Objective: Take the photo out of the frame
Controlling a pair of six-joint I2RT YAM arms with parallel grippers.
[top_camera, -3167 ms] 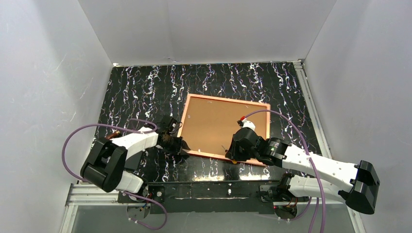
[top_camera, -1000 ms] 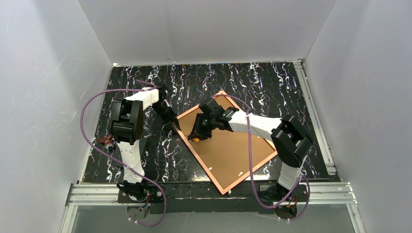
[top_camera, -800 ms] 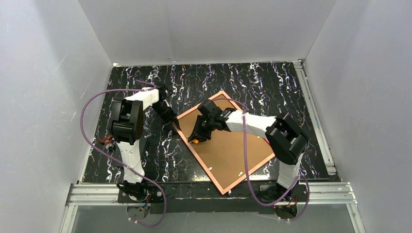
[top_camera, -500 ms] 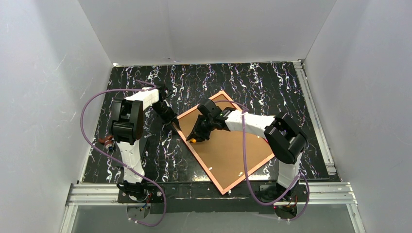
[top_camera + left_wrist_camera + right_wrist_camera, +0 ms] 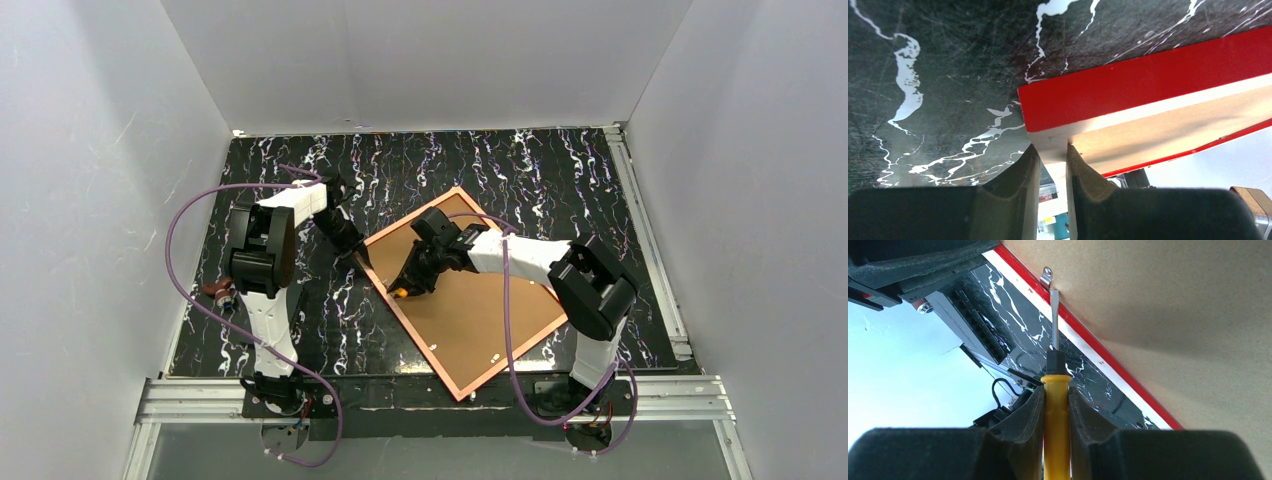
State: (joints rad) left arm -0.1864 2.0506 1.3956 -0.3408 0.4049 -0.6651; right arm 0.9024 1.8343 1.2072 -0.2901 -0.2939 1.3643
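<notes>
At the left, the left pincer (image 5: 1052,150) is clenched on the left corner of the frame (image 5: 1148,85), one finger on each side of the rim. From its wrist view, that corner appears raised a little off the surface (image 5: 560,170). The frame lies face down around the middle of the surface, turned so that one corner points at the far edge and the opposite one reaches the near edge.

Further right, the right pincer (image 5: 1055,390) grips a yellow-handled screwdriver (image 5: 1056,430). The blade tip sits at a small metal clip (image 5: 1047,274) on the frame's left-hand rim (the tab looks bent, though how far it is turned is hard to judge).

Going by this, the task is in its early-to-middle part. The frame is flipped and steadied and the tool is on a retainer, but the photo (image 5: 460,320) sits inside the rim, nothing lifted out. Two small pale tabs (image 5: 437,347) near the board's near edges may be further clips to deal with. After that, the board has to be lifted free.

The photo shows only its plain brown board back, flat and matte, with the printed side hidden against the surface. The frame is bright red on its outer face, with a pale orange-pink back edge bordering the board.
</notes>
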